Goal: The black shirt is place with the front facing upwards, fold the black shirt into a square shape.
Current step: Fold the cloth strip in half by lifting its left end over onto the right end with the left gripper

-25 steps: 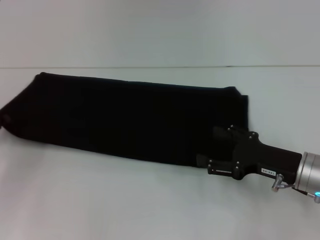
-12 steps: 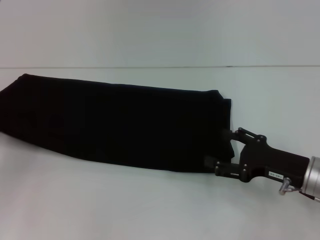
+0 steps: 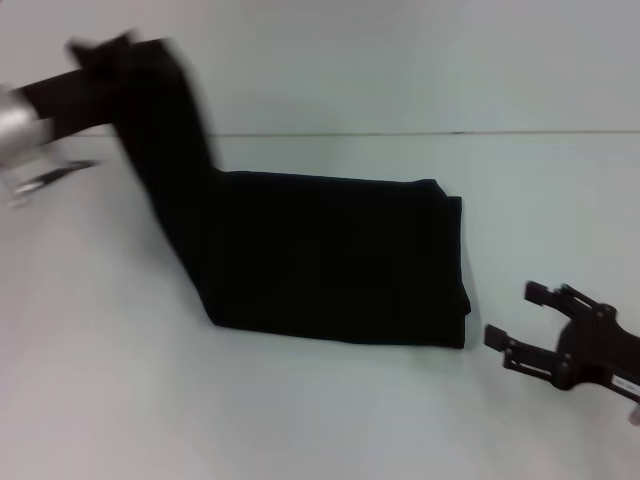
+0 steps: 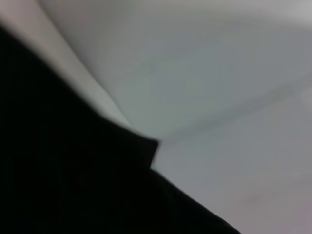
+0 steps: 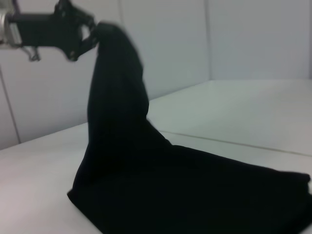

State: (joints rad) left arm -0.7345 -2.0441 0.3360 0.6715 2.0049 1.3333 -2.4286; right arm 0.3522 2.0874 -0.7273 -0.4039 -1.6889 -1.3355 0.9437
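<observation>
I see the white desk carrying the black shirt, already folded into a long band. Half a second ago that band lay flat along the desk with my right gripper at its end; now the far end is hoisted high, while the end nearer the right fingers lies flat in a neat rectangle. That tells me the lengthwise fold is under way: the raised half should come over onto the flat half to give the square.

My left gripper has the lifted end pinched, its fingers closed on the cloth, which hangs down from them in a steep drape to the desk; the right wrist view shows the same grip. The left wrist view shows only black cloth just under the fingers and pale desk beyond.

My right gripper has backed off the shirt's end and sits apart from it, low over the desk, fingers spread and empty.

No containers are in sight.
</observation>
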